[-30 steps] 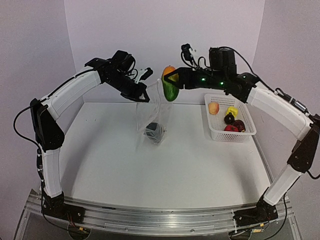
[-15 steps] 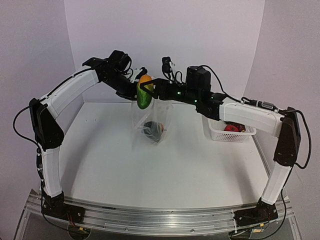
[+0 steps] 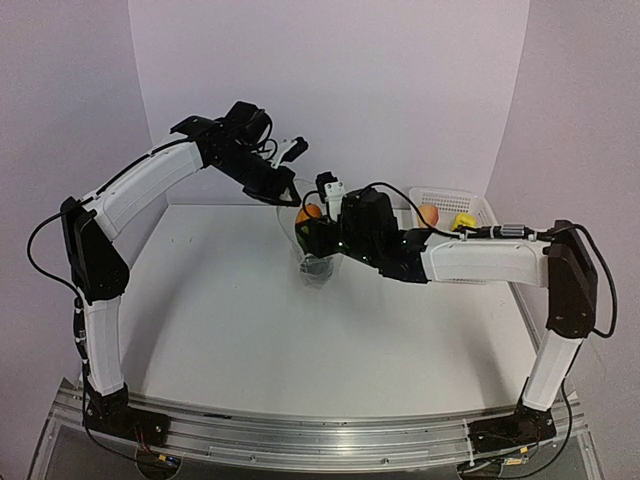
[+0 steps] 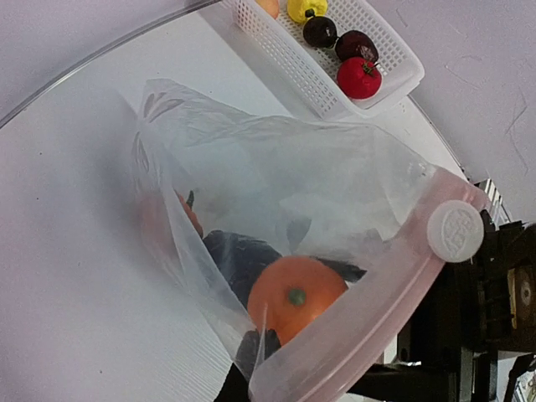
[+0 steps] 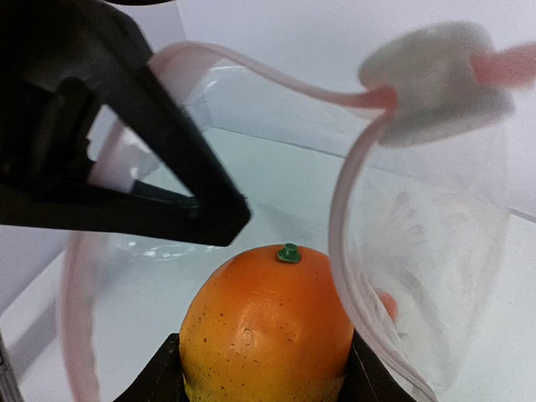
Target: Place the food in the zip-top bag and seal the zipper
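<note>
A fruit (image 5: 268, 327) lies inside the zip-top bag (image 4: 335, 176), left of the basket (image 3: 482, 207).

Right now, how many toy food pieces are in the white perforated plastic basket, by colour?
Peach toy fruit: 1
Yellow toy fruit: 1
Dark purple toy fruits: 2
Red toy fruit: 1
Total in the white perforated plastic basket: 5

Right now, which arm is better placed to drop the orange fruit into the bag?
Right. The right end effector holds the orange fruit inside the bag's open mouth, so it probably need only release. The left end effector is shut on the bag's rim, holding it up.
</note>
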Action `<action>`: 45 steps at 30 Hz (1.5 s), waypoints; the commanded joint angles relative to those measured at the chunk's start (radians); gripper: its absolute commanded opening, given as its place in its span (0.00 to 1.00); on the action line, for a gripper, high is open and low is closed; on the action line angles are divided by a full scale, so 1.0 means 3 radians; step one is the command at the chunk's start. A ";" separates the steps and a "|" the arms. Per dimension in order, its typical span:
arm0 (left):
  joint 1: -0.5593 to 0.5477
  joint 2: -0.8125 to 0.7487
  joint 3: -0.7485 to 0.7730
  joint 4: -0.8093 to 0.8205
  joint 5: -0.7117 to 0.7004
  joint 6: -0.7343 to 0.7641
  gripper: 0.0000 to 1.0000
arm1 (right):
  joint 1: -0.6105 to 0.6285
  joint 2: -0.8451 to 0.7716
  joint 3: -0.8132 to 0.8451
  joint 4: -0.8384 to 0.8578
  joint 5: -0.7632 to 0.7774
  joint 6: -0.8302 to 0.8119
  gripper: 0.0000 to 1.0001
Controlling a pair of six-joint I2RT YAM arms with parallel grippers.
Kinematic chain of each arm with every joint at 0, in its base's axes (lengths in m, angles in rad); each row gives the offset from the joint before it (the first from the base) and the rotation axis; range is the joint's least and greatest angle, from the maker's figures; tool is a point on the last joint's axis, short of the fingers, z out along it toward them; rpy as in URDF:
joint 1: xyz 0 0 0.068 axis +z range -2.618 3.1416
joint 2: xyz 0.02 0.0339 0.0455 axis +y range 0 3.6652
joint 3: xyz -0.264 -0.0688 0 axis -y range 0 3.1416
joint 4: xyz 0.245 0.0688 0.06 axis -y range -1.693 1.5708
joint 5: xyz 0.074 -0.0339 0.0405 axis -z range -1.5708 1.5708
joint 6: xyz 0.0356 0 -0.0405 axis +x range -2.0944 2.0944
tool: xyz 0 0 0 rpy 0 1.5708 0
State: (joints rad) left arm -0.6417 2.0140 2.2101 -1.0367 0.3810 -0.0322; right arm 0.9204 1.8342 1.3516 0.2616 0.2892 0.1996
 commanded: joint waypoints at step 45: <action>0.0145 -0.0209 -0.0075 0.0134 0.0184 -0.0101 0.00 | -0.2287 0.0101 0.2347 -0.4442 -0.0133 0.0218 0.93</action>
State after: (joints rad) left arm -0.6018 2.0135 2.1967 -1.0210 0.4426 -0.0612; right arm 0.3472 1.7059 1.9889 -0.8284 0.1958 0.2882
